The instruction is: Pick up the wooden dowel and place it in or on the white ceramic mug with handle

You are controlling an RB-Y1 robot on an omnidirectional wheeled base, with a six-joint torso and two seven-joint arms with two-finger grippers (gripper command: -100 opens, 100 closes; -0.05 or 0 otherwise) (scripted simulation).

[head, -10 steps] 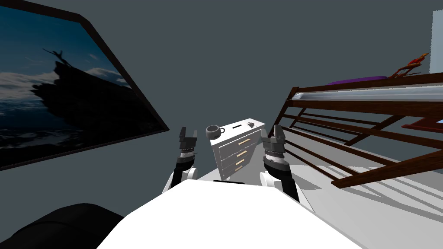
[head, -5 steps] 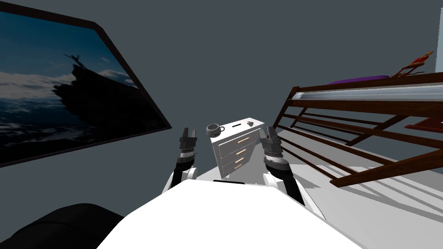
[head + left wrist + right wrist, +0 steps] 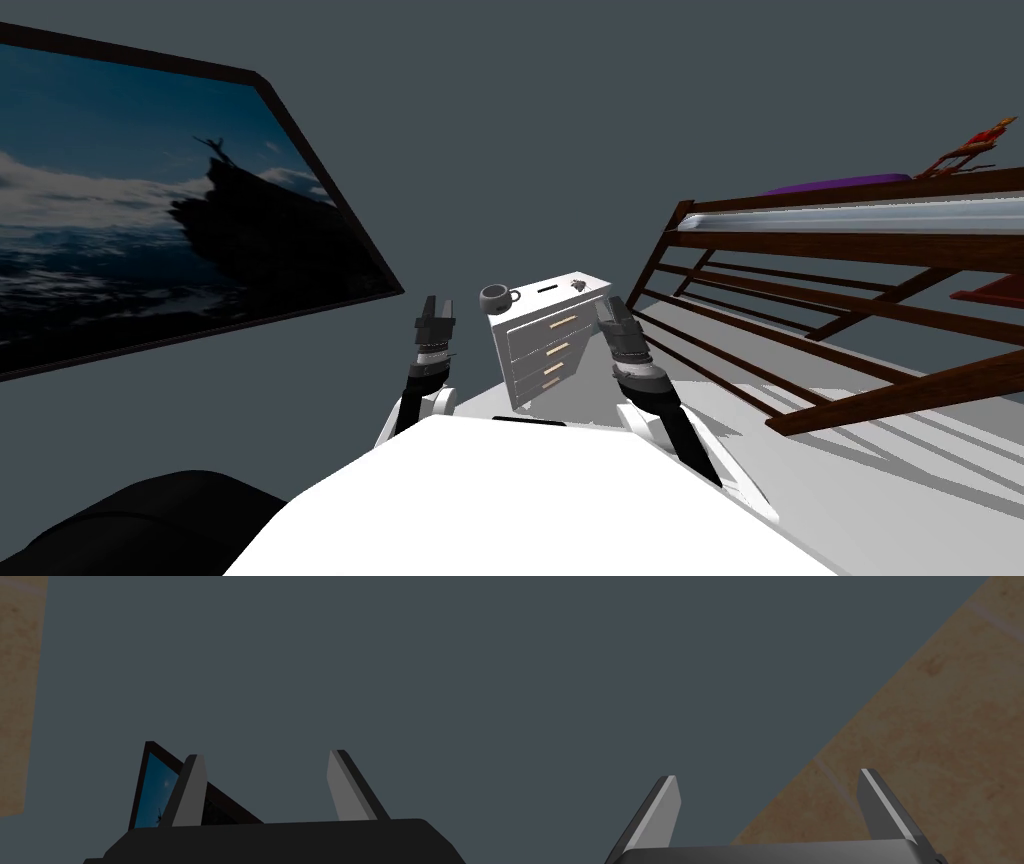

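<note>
A grey mug with a handle (image 3: 496, 297) stands on the near left corner of a white chest of drawers (image 3: 548, 345). A short thin dark bar (image 3: 547, 291) lies on the top behind the mug; I take it for the dowel. My left gripper (image 3: 435, 311) is raised left of the chest, and in the left wrist view its fingers (image 3: 190, 791) stand open and empty. My right gripper (image 3: 612, 308) is held up by the chest's right edge, with open fingers (image 3: 662, 811) holding nothing.
A small dark object (image 3: 578, 286) sits on the chest's far right corner. A dark wooden bed frame (image 3: 800, 300) with slats runs along the right. A large framed picture (image 3: 150, 220) hangs on the grey wall at the left.
My right gripper has swung left, toward the chest's right edge. My view has turned a little: the wall picture has slid right. The left gripper has barely moved.
</note>
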